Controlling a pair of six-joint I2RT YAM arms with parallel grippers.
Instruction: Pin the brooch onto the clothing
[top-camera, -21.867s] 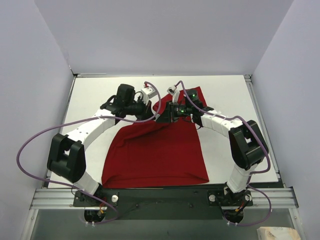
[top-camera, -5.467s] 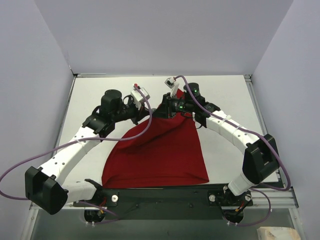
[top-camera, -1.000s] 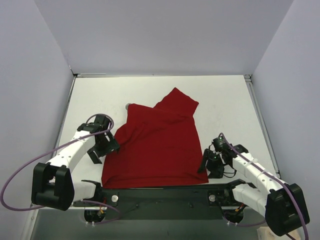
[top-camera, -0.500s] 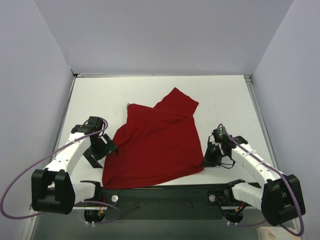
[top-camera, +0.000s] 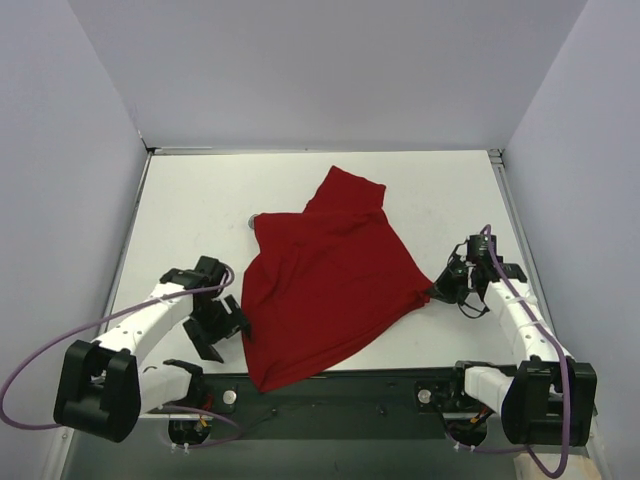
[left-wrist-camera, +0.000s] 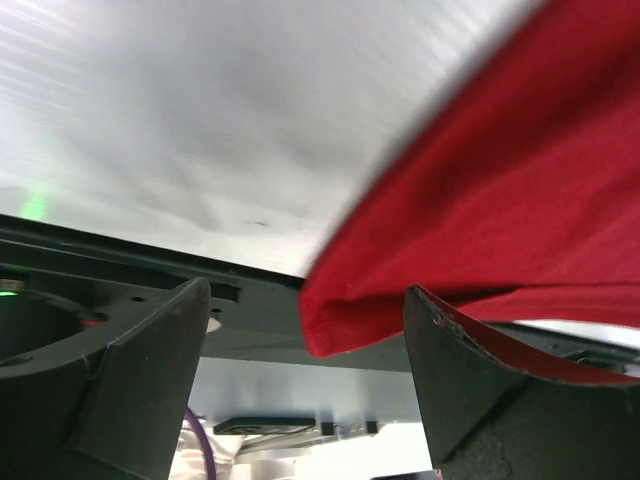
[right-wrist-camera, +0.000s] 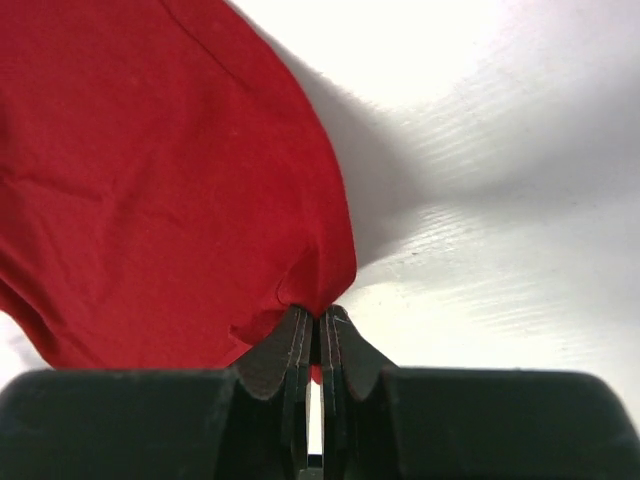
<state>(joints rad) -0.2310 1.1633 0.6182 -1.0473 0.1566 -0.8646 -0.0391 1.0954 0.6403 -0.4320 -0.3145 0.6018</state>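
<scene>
Clothing (top-camera: 330, 280), seen from above, lies skewed on the white table (top-camera: 190, 200), its right corner pinched in my right gripper (top-camera: 437, 291), my left gripper (top-camera: 222, 330) just beside the near hem; left wrist: jaws spread wide, hem fold lying between them; right wrist: jaws clamped tight on a red corner.

From my station the T-shirt (top-camera: 330, 285) reads as soft, matt red cloth, fine-textured and creased, with a stitched hem at its six o'clock corner. The tabletop (top-camera: 200, 200) beneath is smooth white board with a faint, streaky sheen. The right fingers (right-wrist-camera: 345, 350) and left fingers (left-wrist-camera: 150, 350) look like dull black plastic, slightly rough at the edges. At seven o'clock, the arm shell (top-camera: 150, 320) is glossy white plastic.
</scene>
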